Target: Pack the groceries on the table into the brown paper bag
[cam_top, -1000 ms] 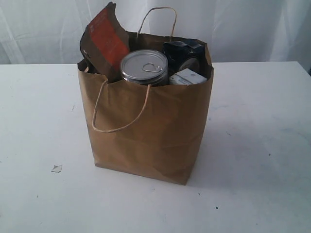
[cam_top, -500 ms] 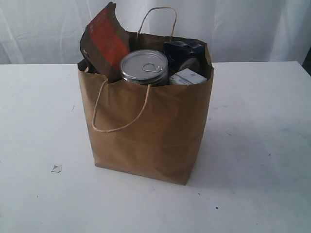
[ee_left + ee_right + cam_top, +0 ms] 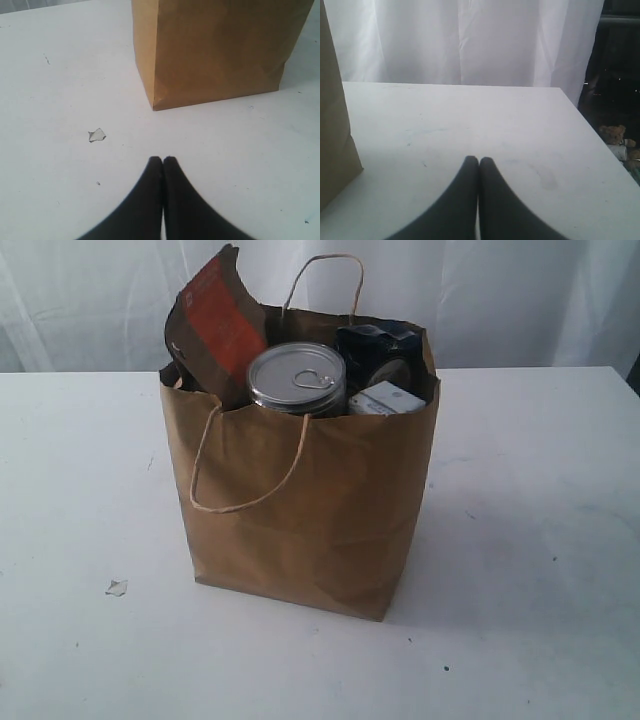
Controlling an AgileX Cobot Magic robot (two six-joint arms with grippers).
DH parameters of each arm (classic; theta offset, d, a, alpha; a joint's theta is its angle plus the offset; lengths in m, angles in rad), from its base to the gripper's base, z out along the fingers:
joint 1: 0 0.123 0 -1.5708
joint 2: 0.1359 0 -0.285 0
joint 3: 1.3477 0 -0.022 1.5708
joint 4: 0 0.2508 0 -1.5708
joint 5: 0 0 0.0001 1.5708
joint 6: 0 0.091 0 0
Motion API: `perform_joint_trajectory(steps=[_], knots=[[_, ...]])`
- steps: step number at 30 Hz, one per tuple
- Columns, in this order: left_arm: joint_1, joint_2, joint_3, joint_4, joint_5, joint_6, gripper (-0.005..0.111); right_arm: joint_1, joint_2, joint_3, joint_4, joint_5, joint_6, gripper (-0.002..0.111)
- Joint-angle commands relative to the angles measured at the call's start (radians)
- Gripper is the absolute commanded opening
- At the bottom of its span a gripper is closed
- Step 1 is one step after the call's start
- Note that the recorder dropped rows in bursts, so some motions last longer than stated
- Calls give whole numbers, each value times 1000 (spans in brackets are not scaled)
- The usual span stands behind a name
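Nearest me, the left gripper (image 3: 163, 159) and right gripper (image 3: 478, 159) are hovering low over the table (image 3: 530, 540), both pinched shut and carrying nothing. A paper scrap (image 3: 96, 135) is lying just ahead of the left one. Beyond, the brown paper bag (image 3: 310, 510) is standing upright mid-table, with the silver can (image 3: 296, 377), brown-orange pouch (image 3: 218, 325) and white-blue carton (image 3: 388, 399) poking out of its top. Packing looks finished to me; I'd be holding both arms well clear so nothing tips it.
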Motion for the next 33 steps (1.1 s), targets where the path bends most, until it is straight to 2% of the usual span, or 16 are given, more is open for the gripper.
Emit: perform_joint_trajectory(steps=[1,11,14,26,30,33], knots=[[3,-4,4,-5,0,-9,0,-6,-6,5,2,-3,-9,0],[3,-4,4,-5,0,-9,0,-6,-6,5,5,-3,-9,0],[37,-4,4,-5,0,-9,0,-6,-6,5,5,-3,-9,0],[365,-4,4,-5,0,-9,0,-6,-6,5,5,-5,-9,0],[440,-4,4,-5,0,-9,0,-6,-6,5,5,-5,-9,0],[465,-4,4,-5,0,-9,0,-6,-6,5,5,-5,-9,0]])
